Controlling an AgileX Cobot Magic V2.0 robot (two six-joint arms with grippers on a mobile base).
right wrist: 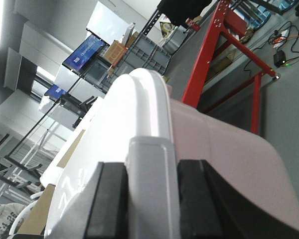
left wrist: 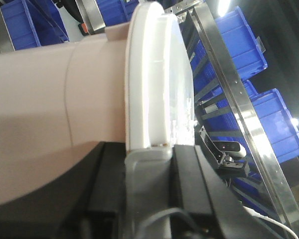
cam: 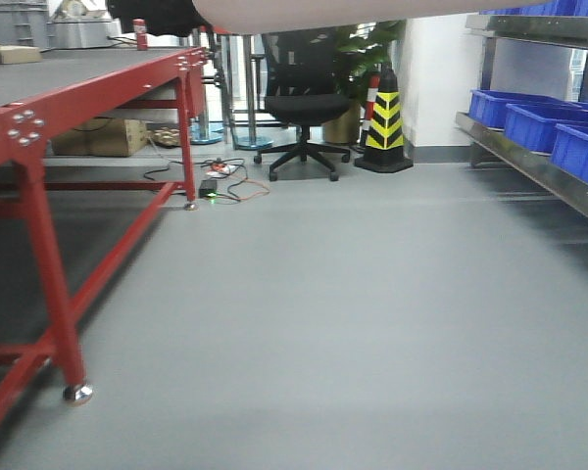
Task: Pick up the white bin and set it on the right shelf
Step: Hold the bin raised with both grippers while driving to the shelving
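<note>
White bin [left wrist: 40, 124] is clamped at its lidded rim between the closed jaws of the left gripper [left wrist: 149, 186] and of the right gripper [right wrist: 152, 196]. It hangs clear of the floor [cam: 353, 323], beside but not on the right shelf [cam: 529, 166], which carries blue bins [cam: 534, 122].

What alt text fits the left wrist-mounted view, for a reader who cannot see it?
Close-up of the white bin, pale beige body and flat white lid turned edge-on, its rim clamped in the left pincer at the bottom of the frame. Behind it, blue bins sit on the right shelf, whose steel rails slant across the frame.
</note>
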